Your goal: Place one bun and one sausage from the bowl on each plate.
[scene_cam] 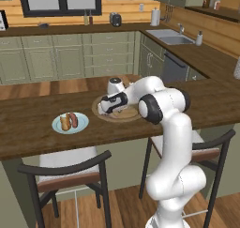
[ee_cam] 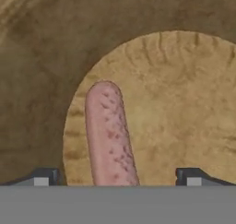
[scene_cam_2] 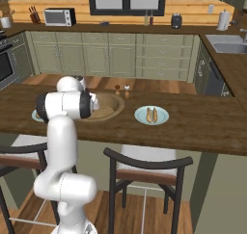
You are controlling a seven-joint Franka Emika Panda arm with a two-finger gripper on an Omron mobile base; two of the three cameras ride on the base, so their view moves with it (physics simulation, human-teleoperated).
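The wooden bowl (scene_cam: 123,115) sits on the counter, partly covered by my arm, and also shows as the bowl (scene_cam_2: 107,108). My gripper (scene_cam: 101,110) hangs low over its left part. In the hand view, a pink sausage (ee_cam: 110,135) lies on the bowl's round tan floor (ee_cam: 37,57). My gripper (ee_cam: 118,178) is open, its fingertips (ee_cam: 44,177) standing on either side of the sausage's near end, apart from it. One pale-blue plate (scene_cam: 82,124) left of the bowl holds a bun and a sausage. Another plate (scene_cam_2: 162,115) right of the bowl holds a bun.
Two small shakers (scene_cam_2: 122,89) stand behind the bowl. Two stools (scene_cam: 70,171) are tucked under the counter's near edge. A plate edge (scene_cam_2: 34,115) peeks out behind my arm. A sink (scene_cam: 169,36) lies on the far right counter.
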